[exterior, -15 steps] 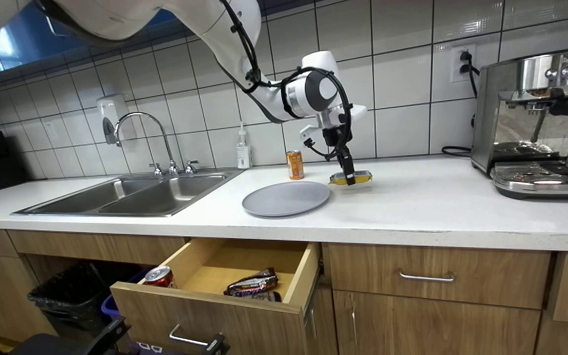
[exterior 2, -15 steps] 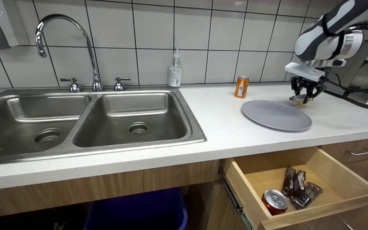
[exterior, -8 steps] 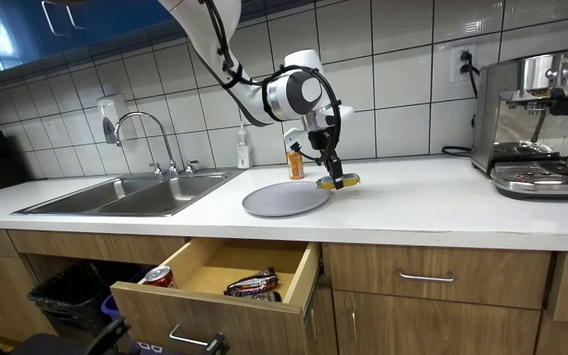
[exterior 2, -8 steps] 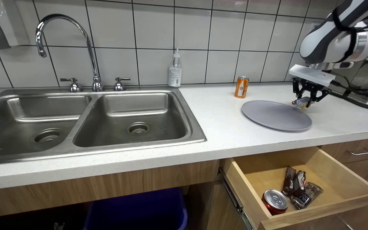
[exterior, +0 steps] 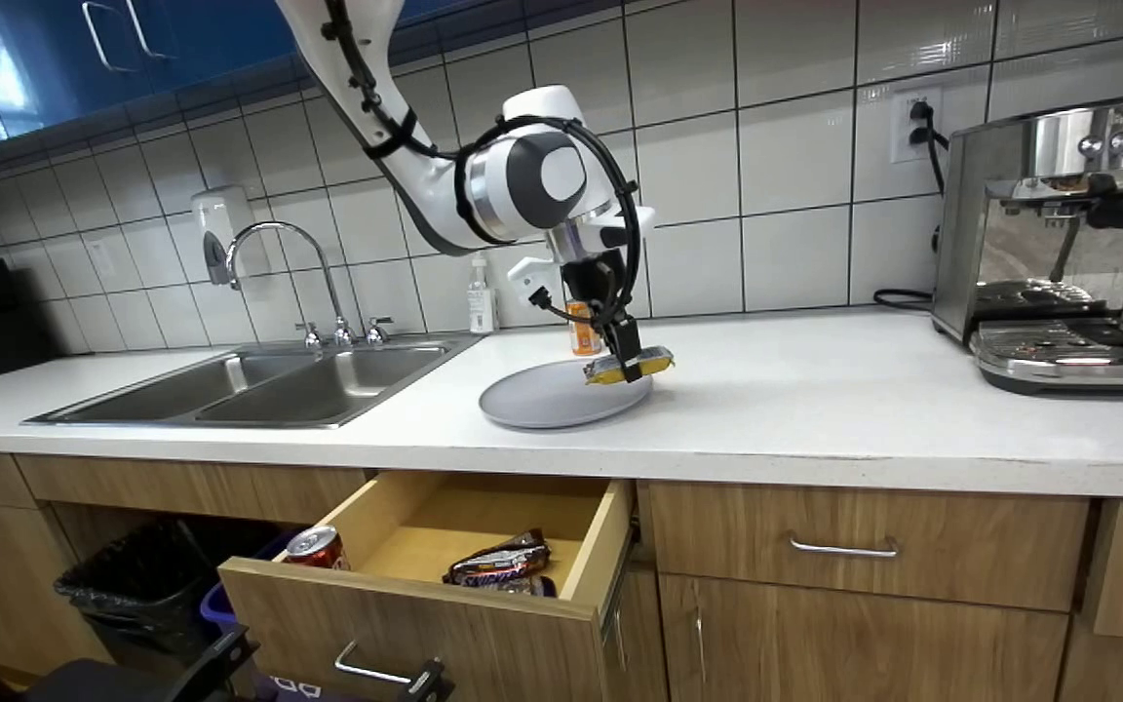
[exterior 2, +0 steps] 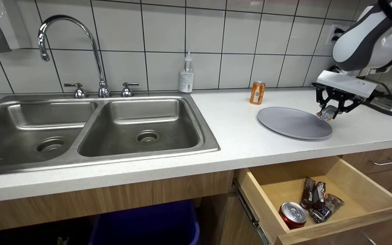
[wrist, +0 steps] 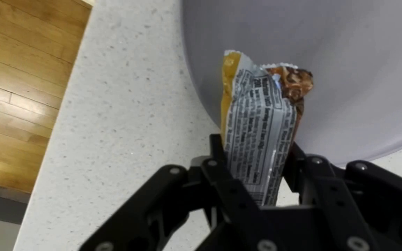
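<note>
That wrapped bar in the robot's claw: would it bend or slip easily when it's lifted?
The bar is probably fairly stiff: it extends straight beyond the gripper without visible sagging. Its shiny wrapper might be slightly slippery. The creased, crimped end looks thin, so would likely crumple if pushed.

Tool (exterior: pixel 632 370) clasping wrapped bar (exterior: pixel 657 361), grey plate (exterior: pixel 552 398), orange can (exterior: pixel 583 339), open drawer (exterior: pixel 425 614) below

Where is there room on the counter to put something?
Bare counter lies between the plate and the coffee machine, and between the plate and the sink. It's crowded at the plate's edge: the gripper holds a wrapped bar there. An orange can stands behind.
</note>
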Motion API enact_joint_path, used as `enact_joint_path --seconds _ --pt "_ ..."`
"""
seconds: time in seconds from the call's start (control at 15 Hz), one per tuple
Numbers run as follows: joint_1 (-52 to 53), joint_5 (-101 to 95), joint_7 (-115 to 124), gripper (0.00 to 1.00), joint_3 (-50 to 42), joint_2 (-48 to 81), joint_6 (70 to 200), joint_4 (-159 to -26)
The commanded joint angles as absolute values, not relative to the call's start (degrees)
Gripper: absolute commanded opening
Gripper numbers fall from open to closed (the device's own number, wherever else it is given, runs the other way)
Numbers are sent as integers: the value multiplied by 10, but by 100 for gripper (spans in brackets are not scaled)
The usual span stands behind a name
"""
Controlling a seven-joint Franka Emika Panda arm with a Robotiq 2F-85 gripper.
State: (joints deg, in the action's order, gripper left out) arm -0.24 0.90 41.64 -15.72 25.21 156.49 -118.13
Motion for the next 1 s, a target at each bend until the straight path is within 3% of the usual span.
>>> enact_joint_path --seconds 0.0,0.93 --pt "23 -28 400 17 -169 171 1604 -1292" --pt "109 -377 571 17 -246 1 1672 -1551"
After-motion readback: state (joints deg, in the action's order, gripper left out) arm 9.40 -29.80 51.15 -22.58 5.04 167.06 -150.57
